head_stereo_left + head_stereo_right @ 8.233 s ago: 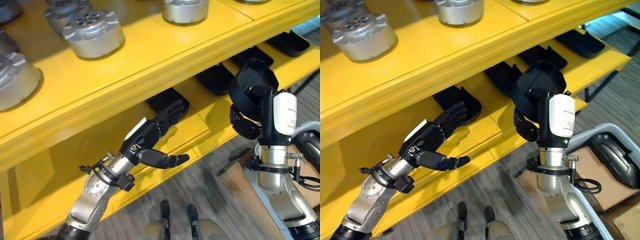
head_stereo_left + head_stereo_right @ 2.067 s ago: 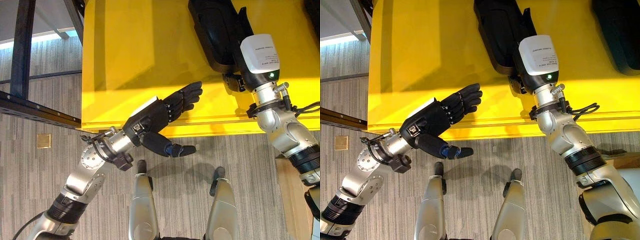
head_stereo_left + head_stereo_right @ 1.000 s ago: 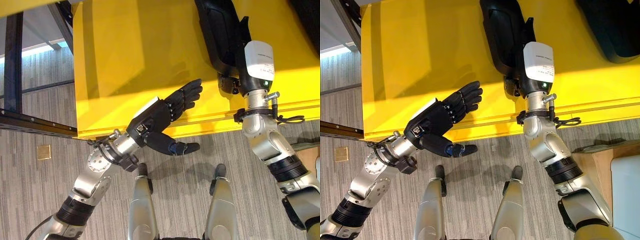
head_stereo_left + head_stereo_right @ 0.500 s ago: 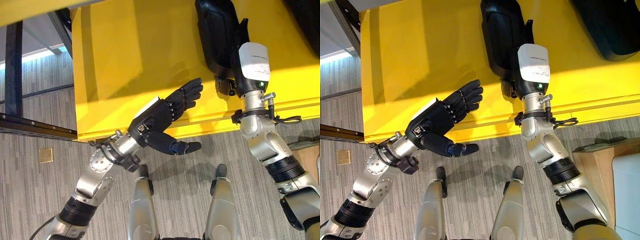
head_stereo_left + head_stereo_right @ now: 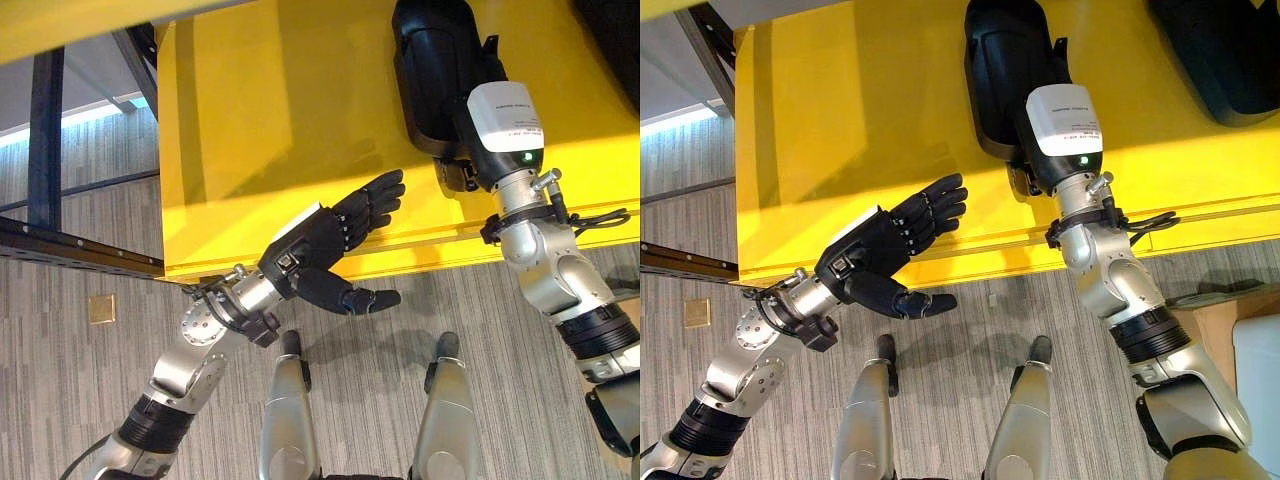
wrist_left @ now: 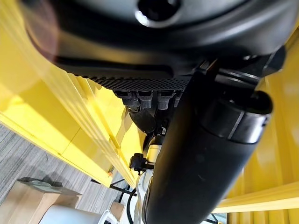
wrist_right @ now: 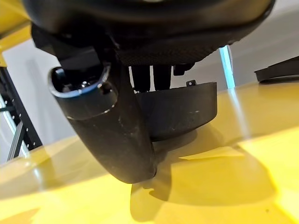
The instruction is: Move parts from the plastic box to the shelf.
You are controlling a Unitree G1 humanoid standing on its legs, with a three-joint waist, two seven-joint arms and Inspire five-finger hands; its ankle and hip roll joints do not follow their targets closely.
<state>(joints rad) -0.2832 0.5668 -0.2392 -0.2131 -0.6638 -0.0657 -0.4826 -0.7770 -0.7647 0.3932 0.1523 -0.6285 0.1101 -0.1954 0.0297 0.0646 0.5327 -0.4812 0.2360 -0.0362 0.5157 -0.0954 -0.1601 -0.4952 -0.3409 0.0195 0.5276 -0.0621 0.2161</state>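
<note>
A black moulded part (image 5: 432, 60) lies flat on the yellow shelf (image 5: 260, 120), near its front edge. My right hand (image 5: 503, 125) reaches onto the shelf at the part's near end. In the right wrist view its thumb (image 7: 112, 135) stands straight above the shelf, off the part (image 7: 182, 109), and its fingers (image 7: 154, 72) lie straight at the part's rim. My left hand (image 5: 318, 240) hovers open over the shelf's front edge, fingers stretched forward, thumb out, holding nothing.
A second black part (image 5: 1215, 50) lies on the shelf at the far right. A dark metal frame (image 5: 45, 130) stands left of the shelf. A brown box (image 5: 1210, 310) and a white box's corner (image 5: 1262, 355) sit at the lower right.
The right hand, which held the black part up before the shelf, now has it lying on the shelf. The camera has tipped down. In the last second both hands barely moved.
</note>
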